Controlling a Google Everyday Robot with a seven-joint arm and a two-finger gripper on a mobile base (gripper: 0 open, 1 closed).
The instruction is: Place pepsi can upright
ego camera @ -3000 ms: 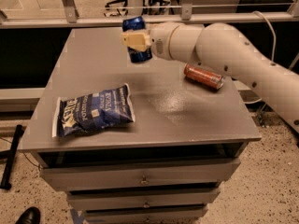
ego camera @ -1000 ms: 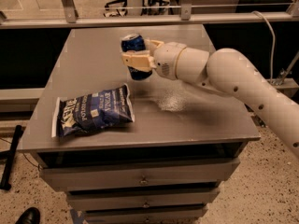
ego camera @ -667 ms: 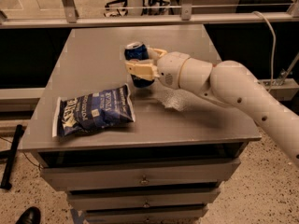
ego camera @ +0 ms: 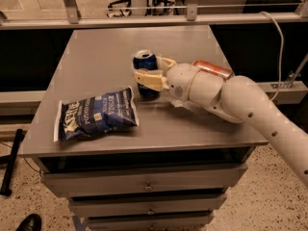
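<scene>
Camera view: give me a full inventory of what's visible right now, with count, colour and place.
pepsi can: one, dark blue, upright at the table's centre.
chip bag: one, blue, flat on the table's front left.
orange-red can: one, on its side, behind the arm.
table: one, grey, drawers below.
shoe: one, black, floor at lower left.
arm: one, white, reaching in from the right.
gripper: one, cream, closed around the pepsi can.

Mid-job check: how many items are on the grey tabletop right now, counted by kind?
Bags: 1, a blue foil chip bag lying flat.
Cans: 2, a dark blue pepsi can upright in the gripper beside the bag; an orange-red metal can behind the white arm.
Total: 3
</scene>
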